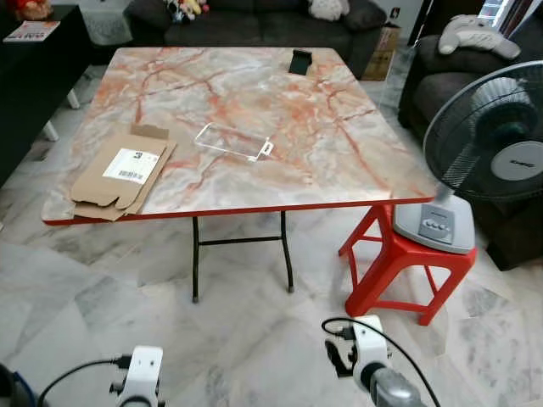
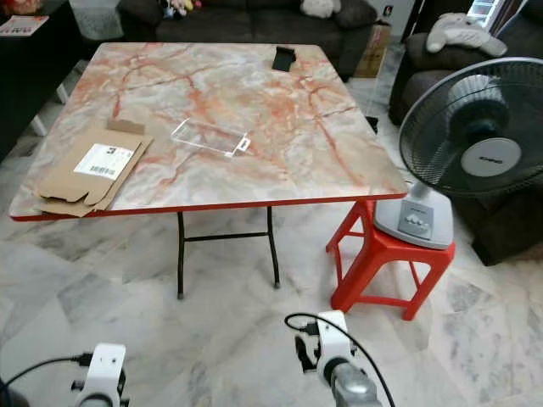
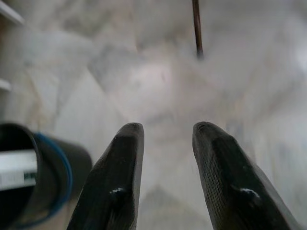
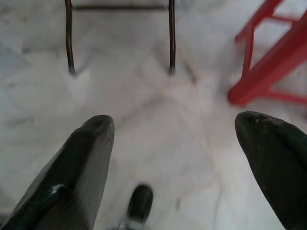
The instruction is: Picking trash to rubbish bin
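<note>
Flattened cardboard box (image 1: 119, 172) and clear plastic wrapper (image 1: 233, 142) lie apart on the marble bench (image 1: 339, 136); my left pincer (image 3: 165, 139) and right pincer (image 4: 175, 139) hang released above the floor.

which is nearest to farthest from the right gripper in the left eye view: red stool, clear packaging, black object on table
1. red stool, on the floor just ahead-right of the right gripper
2. clear packaging, mid-table
3. black object, table's far edge

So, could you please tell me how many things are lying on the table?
3: a flattened cardboard box at the near left corner, a clear plastic sheet near the middle, and a small black object at the far edge.
</note>
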Motion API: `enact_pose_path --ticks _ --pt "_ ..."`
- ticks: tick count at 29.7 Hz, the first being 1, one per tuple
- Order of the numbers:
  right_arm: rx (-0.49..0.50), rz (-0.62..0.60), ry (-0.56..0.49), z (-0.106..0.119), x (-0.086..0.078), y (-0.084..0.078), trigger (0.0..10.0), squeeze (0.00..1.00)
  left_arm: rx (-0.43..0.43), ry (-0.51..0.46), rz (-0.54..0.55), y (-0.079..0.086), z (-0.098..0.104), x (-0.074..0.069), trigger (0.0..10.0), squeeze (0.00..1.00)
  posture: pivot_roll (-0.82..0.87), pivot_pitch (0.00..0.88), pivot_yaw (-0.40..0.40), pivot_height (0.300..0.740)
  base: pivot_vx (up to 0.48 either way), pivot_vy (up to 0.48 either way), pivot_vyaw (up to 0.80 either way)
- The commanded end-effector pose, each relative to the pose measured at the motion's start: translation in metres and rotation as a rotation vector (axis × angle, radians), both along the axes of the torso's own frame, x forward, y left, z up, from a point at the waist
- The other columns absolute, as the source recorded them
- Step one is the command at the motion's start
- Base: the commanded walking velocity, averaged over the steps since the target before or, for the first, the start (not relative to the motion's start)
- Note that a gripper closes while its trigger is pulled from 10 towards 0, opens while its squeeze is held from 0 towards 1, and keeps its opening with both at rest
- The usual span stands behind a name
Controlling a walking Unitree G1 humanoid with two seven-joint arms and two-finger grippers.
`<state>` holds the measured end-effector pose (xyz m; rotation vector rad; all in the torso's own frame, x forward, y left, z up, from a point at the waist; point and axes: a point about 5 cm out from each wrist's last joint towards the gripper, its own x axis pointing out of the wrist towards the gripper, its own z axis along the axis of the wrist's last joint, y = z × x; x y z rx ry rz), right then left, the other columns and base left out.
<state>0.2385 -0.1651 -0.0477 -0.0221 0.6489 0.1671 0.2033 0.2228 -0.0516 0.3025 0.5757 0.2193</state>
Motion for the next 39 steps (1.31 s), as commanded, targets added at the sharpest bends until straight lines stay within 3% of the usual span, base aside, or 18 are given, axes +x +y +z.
enact_pose_path --ticks 1,3,7,9,13,14,17,25,28,34,39 --pt "0.000 -0.001 -0.056 0.007 0.006 -0.005 10.0 0.00 0.010 -0.059 0.015 0.002 0.005 0.001 10.0 0.00 0.12 0.141 -0.070 0.740 0.000 0.000 0.00" --pt "0.015 0.010 -0.142 0.018 0.015 -0.007 10.0 0.00 0.018 -0.167 0.006 0.002 0.018 0.007 10.0 0.00 0.12 0.146 -0.071 0.740 0.000 0.000 0.00" --pt "0.019 0.018 -0.170 0.021 0.017 -0.007 10.0 0.00 0.027 -0.195 -0.002 0.001 0.022 0.008 10.0 0.00 0.12 0.146 -0.072 0.740 0.000 0.000 0.00" --pt "0.052 0.037 -0.364 0.050 0.037 -0.005 10.0 0.00 0.096 -0.391 -0.094 -0.007 0.057 0.022 10.0 0.00 0.12 0.156 -0.074 0.740 0.000 0.000 0.00" --pt "0.072 0.050 -0.470 0.070 0.050 -0.001 10.0 0.00 0.123 -0.501 -0.138 -0.014 0.080 0.033 10.0 0.00 0.12 0.161 -0.076 0.740 0.000 0.000 0.00" --pt "0.083 0.059 -0.536 0.085 0.058 0.003 10.0 0.00 0.127 -0.576 -0.161 -0.021 0.097 0.043 10.0 0.00 0.12 0.161 -0.078 0.740 0.000 0.000 0.00" --pt "0.099 0.070 -0.626 0.107 0.070 0.008 10.0 0.00 0.135 -0.665 -0.174 -0.029 0.121 0.056 10.0 0.00 0.12 0.159 -0.081 0.740 0.000 0.000 0.00" --pt "0.107 0.070 -0.669 0.118 0.076 0.011 10.0 0.00 0.129 -0.705 -0.173 -0.032 0.132 0.062 10.0 0.00 0.11 0.156 -0.081 0.740 0.000 0.000 0.00" --pt "0.178 0.122 -0.852 0.178 0.107 0.040 10.0 0.00 0.078 -0.858 -0.188 -0.052 0.181 0.099 10.0 0.00 0.12 0.148 -0.088 0.740 0.000 0.000 0.00" --pt "0.240 0.141 -0.892 0.199 0.114 0.061 10.0 0.00 0.069 -0.911 -0.196 -0.061 0.207 0.118 10.0 0.00 0.12 0.144 -0.084 0.740 0.000 0.000 0.00" --pt "0.251 0.129 -0.894 0.203 0.116 0.064 10.0 0.00 0.065 -0.912 -0.196 -0.062 0.213 0.123 10.0 0.00 0.12 0.142 -0.078 0.740 0.000 0.000 0.00"
